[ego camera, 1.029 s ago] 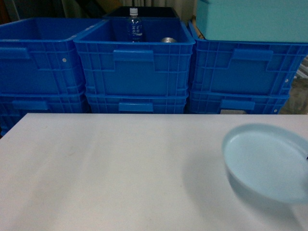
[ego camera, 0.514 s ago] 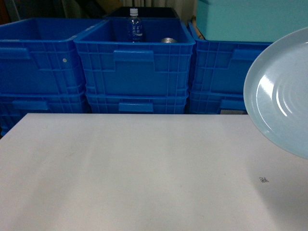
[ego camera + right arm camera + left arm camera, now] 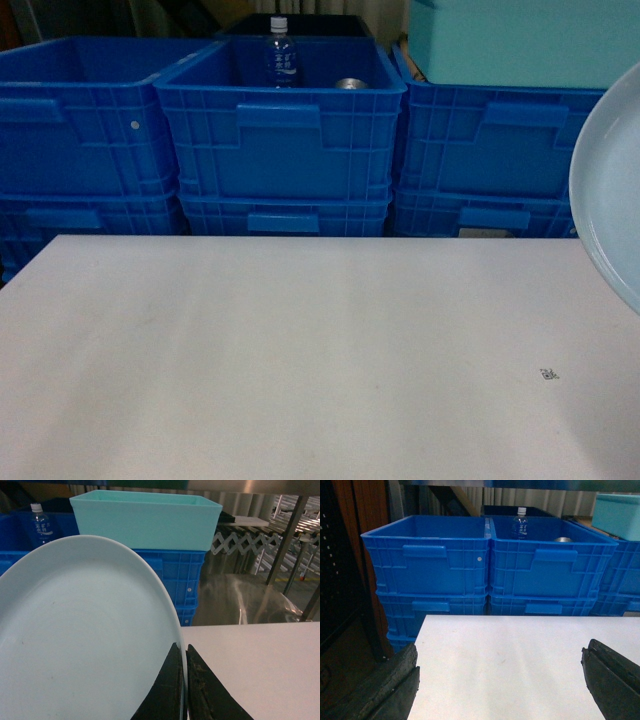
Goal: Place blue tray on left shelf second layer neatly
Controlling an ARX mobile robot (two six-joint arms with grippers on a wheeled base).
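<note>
Your right gripper (image 3: 182, 655) is clamped on the rim of the blue tray (image 3: 85, 640), which is held tilted up off the white table (image 3: 280, 360) at the right edge of the head view. Your left gripper (image 3: 500, 680) hangs with fingers wide apart (nothing between them) over the table, facing the stacked blue crates (image 3: 485, 570).

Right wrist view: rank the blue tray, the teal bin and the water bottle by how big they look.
1. blue tray: fills most of the left of the frame, though it sits right at the camera, pinched by the right gripper.
2. teal bin: spans the upper middle.
3. water bottle: smallest, partly hidden.
</note>
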